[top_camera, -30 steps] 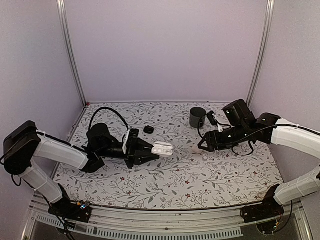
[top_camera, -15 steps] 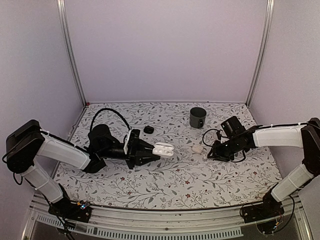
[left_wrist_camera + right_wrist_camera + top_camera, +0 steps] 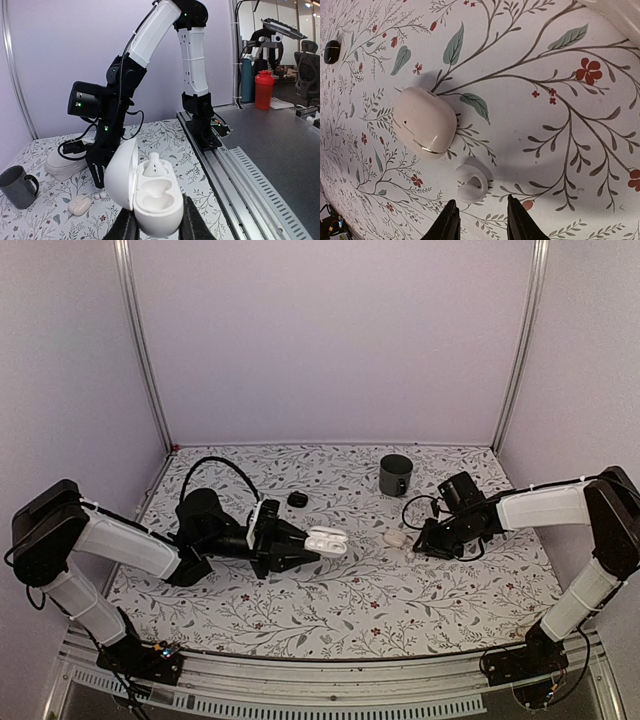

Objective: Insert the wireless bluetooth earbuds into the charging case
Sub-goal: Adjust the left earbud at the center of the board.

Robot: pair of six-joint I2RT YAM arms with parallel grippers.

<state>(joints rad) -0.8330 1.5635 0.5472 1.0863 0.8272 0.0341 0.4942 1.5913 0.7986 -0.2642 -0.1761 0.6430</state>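
Note:
My left gripper (image 3: 300, 546) is shut on the open white charging case (image 3: 326, 538) and holds it above the table. In the left wrist view the case (image 3: 150, 192) sits between my fingers with its lid swung left. One white earbud (image 3: 152, 165) sits in its far slot and the near slot is empty. My right gripper (image 3: 418, 543) is open and low over the table. In the right wrist view a loose white earbud (image 3: 471, 183) lies on the cloth just ahead of my open right gripper (image 3: 481, 220), not touching either finger.
A closed cream case (image 3: 425, 122) lies beside the loose earbud, also in the top view (image 3: 395, 538). A dark grey mug (image 3: 394, 474) stands at the back. A small black object (image 3: 297, 499) lies behind the left gripper. The floral cloth (image 3: 350, 600) covers the table.
My right arm has dropped and moved left, bringing its open gripper down to the earbud beside the cream case. My left gripper has kept the case still.

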